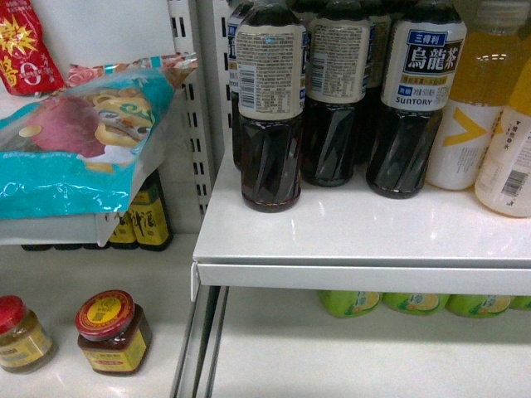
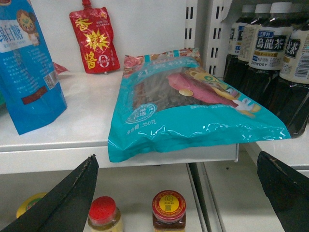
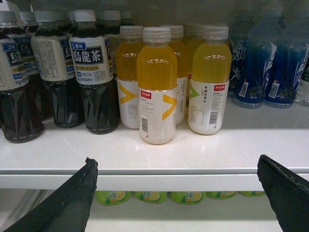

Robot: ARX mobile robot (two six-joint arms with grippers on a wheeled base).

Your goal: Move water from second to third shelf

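Note:
The water shows at the right of the right wrist view. My left gripper point(image 2: 176, 159) stands open in front of the left bay's shelf edge, its black fingers point(image 2: 72, 193) spread wide with nothing between them. My right gripper point(image 3: 176, 162) is open too. It faces the front lip of the drinks shelf point(image 3: 159, 169), below the yellow juice bottles point(image 3: 157, 87), and holds nothing. Neither gripper appears in the head view.
Dark oolong tea bottles point(image 1: 271, 108) and yellow juice bottles stand on the white shelf point(image 1: 357, 240), with blue-labelled bottles point(image 3: 260, 63) at the right. Green-labelled bottles point(image 3: 188, 197) sit on the shelf below. A teal snack bag point(image 2: 188, 116) overhangs the left shelf above jars point(image 2: 168, 210).

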